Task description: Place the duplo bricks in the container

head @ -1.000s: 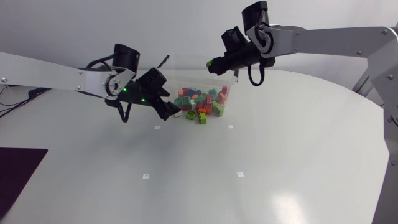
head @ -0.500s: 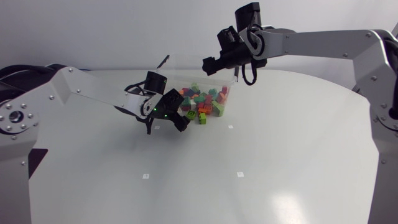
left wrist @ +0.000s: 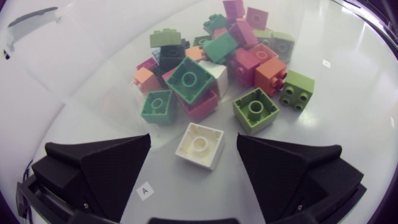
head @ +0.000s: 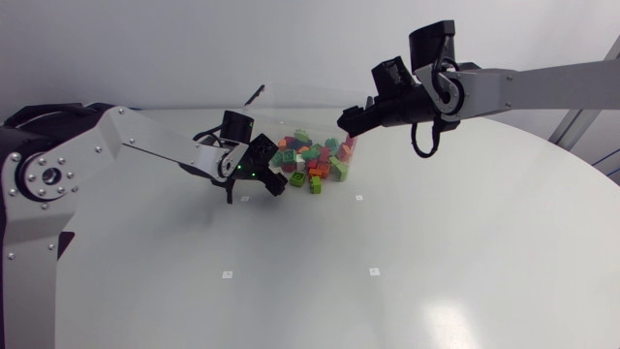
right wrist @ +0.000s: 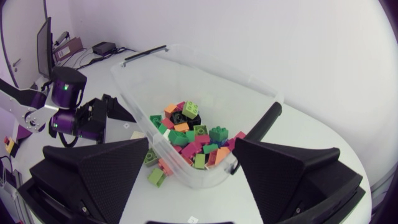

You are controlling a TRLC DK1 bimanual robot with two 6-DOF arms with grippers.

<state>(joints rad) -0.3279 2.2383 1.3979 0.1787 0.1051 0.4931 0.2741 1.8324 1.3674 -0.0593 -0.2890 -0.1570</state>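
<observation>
Our left gripper (left wrist: 193,138) stood spread astride the white brick (left wrist: 199,148), which we judged light, rigid, best pinched across flat sides.

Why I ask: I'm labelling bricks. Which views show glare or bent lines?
Head view: faint sheen on the table, soft shadows, straight lines. Left wrist view: table edge bows strongly; bricks evenly lit. Right wrist view: bowed too; the clear container shows bricks through its wall.

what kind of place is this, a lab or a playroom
Most likely a robotics lab bench. A left arm and a right arm reach over a white table with small square markers, working at a clear plastic container of duplo bricks.
</observation>
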